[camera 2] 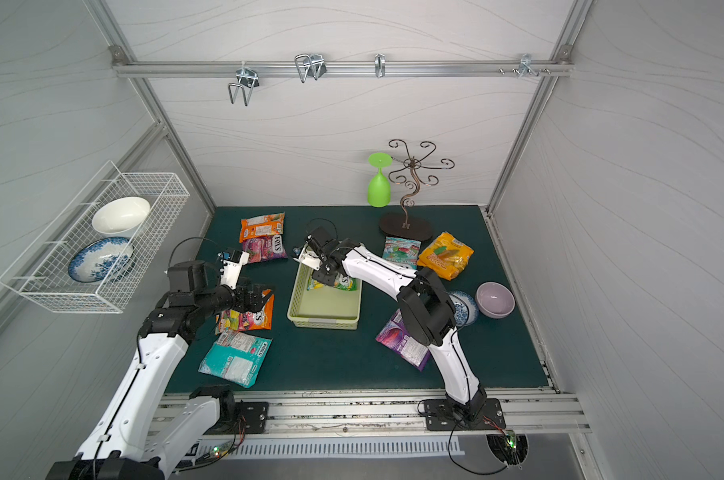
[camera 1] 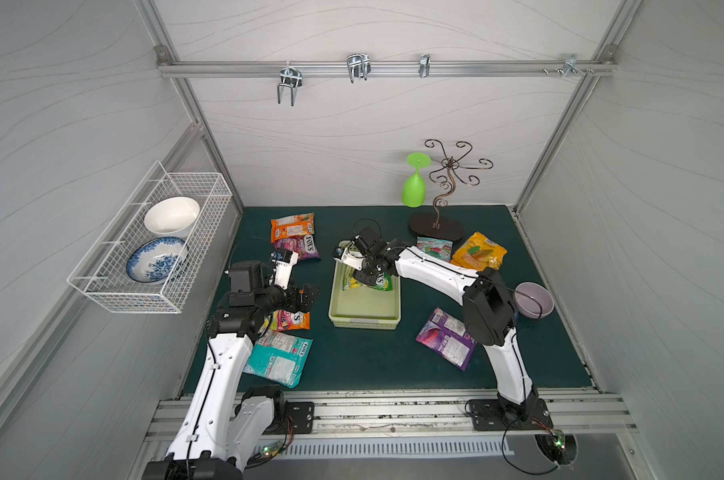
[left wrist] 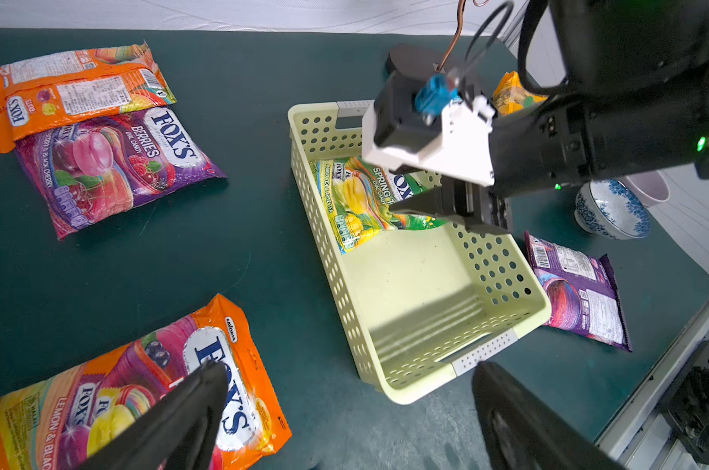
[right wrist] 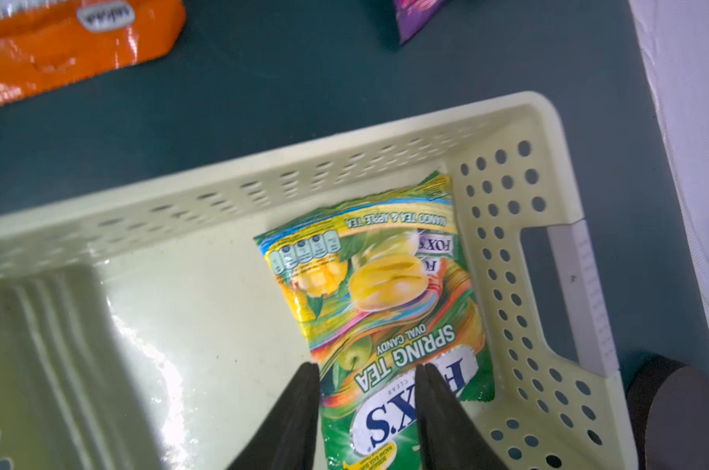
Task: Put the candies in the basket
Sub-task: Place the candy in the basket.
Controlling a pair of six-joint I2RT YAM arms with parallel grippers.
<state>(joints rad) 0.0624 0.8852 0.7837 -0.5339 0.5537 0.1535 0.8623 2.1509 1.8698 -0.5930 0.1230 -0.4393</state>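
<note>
The pale yellow-green basket [camera 1: 364,322] [left wrist: 417,382] [right wrist: 263,179] stands mid-table. A green-yellow candy packet [camera 1: 383,284] [left wrist: 356,203] [right wrist: 377,285] lies flat in its far end. My right gripper [camera 1: 366,276] [right wrist: 367,368] hovers just over that packet, open, its fingers either side of the packet's near end. My left gripper [camera 1: 308,297] [left wrist: 348,372] is wide open above an orange packet [camera 1: 295,321] [left wrist: 141,386] left of the basket. Other candies lie on the mat: teal [camera 1: 279,359], orange [camera 1: 292,226], purple-pink [camera 1: 304,247], purple [camera 1: 445,338], yellow [camera 1: 478,251], a small teal one [camera 1: 434,248].
A white wire basket [camera 1: 152,245] with two bowls hangs on the left wall. At the back right a metal hook stand [camera 1: 437,226] carries a green goblet [camera 1: 414,183]. A lilac bowl [camera 1: 534,299] and a blue-white bowl [camera 2: 464,307] sit by the right arm.
</note>
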